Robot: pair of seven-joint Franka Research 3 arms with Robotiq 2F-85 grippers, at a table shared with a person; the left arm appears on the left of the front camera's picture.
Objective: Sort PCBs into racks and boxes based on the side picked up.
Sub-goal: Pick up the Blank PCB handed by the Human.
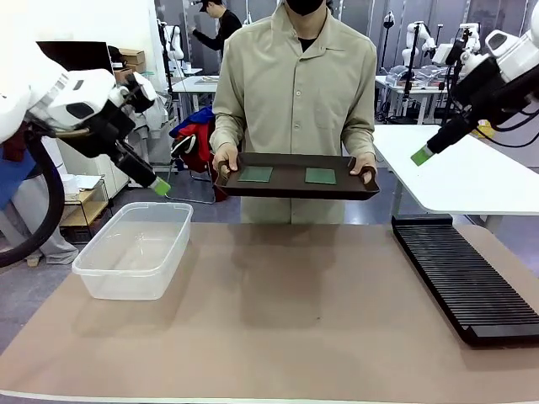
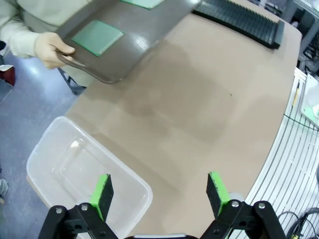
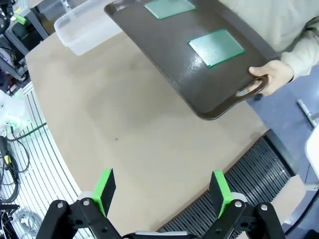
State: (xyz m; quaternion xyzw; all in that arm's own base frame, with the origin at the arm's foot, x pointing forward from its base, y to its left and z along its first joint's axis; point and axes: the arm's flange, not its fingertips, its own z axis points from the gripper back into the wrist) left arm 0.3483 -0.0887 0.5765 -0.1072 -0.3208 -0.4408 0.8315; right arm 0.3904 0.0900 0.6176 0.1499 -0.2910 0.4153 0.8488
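Brown tray [image 1: 295, 192] held by a person [image 1: 295, 84] carries two PCBs [image 1: 255, 174]. Left of it the left gripper [image 2: 159, 191] gapes wide, empty, over the box [image 1: 135, 252]; right of it the right gripper [image 3: 162, 186] likewise, near the rack [image 1: 467, 278].

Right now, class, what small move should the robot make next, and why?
Probably the right gripper should rise before reaching for the nearer PCB: its jaws stand open and empty, and the person holds out the brown tray bearing it.
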